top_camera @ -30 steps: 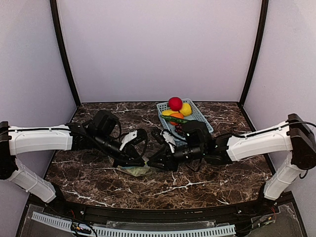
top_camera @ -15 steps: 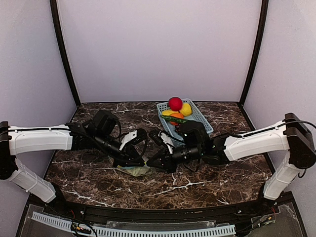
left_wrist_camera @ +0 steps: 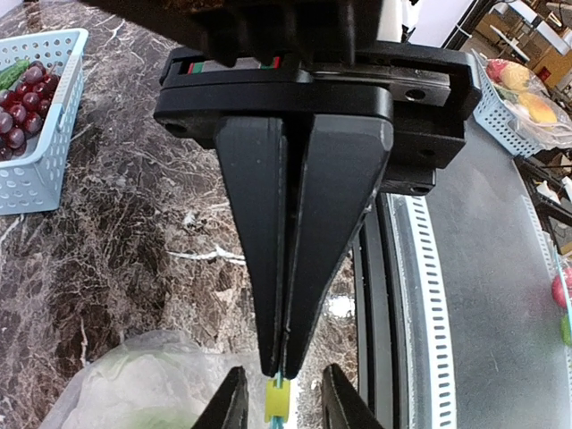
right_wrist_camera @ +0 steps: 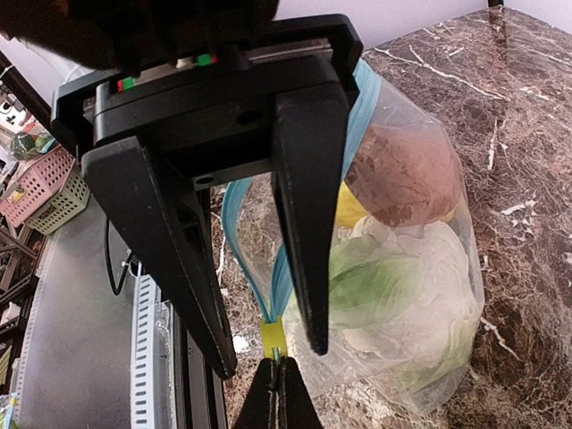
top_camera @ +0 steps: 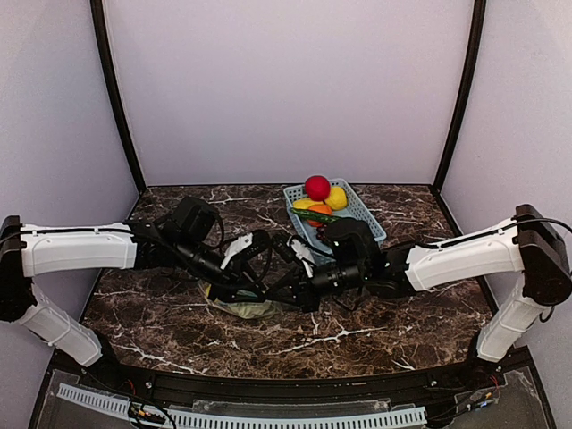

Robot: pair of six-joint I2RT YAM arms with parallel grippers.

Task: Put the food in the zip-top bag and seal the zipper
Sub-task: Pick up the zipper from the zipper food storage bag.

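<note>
1. Brown marbled counter (top_camera: 375, 335), lilac walls: we are watching both arms reaching over the zip-top bag (top_camera: 243, 308), which is lying near the counter's middle.
2. Food (right_wrist_camera: 393, 304) is sitting inside the bag; we are making out a white cauliflower (right_wrist_camera: 420, 268), a green piece (right_wrist_camera: 371, 290) and a brown lump (right_wrist_camera: 402, 174).
3. Right jaws are pressing together, pinching the zipper (right_wrist_camera: 360, 89) at its yellow tab (right_wrist_camera: 273, 337).
4. Left jaws are standing spread, one finger on either side of that tab.
5. Behind them, a light-blue basket (top_camera: 362, 214) is holding fruit.

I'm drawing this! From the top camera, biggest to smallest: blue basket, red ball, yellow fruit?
1. The blue basket, biggest by far.
2. The red ball and the yellow fruit look nearly alike, so I won't rank them.
</note>
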